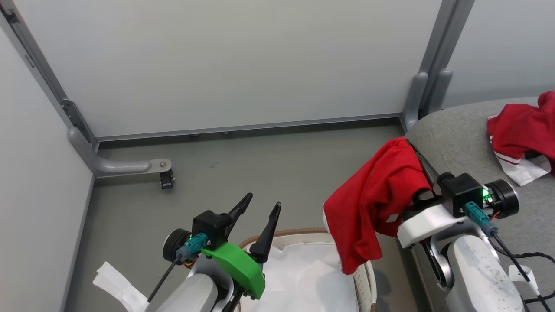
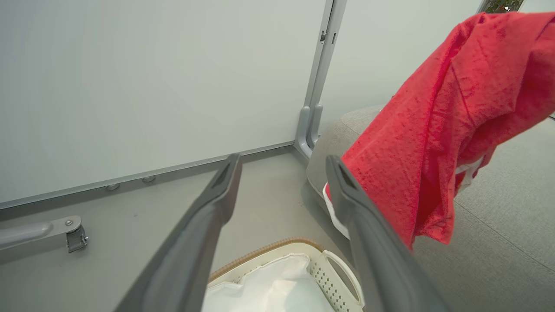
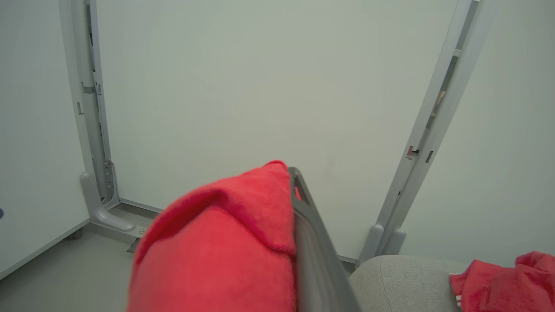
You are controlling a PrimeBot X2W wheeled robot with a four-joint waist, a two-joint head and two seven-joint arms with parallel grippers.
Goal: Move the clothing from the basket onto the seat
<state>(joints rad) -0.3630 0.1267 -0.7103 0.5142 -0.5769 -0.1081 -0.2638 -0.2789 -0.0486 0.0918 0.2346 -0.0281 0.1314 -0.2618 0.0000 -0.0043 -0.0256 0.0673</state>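
A red garment (image 1: 373,195) drapes over your right gripper (image 1: 408,145), hiding whether its fingers pinch, held clear of the basket (image 1: 367,277) toward the seat (image 1: 455,138); your left gripper (image 1: 263,201) waits, fingers apart.

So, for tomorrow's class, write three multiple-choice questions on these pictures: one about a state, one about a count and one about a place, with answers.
1. The left gripper above the basket is: A) open and empty B) shut on red cloth C) shut on the rim
2. How many red garments show in the head view? A) one B) two C) four
3. Where does the loose garment lie? A) on the grey seat B) on the floor C) inside the basket

1 A: its fingers stand apart, nothing between.
2 B: the hanging garment on the right gripper, plus the loose garment.
3 A: it rests on the cushion, off the floor.
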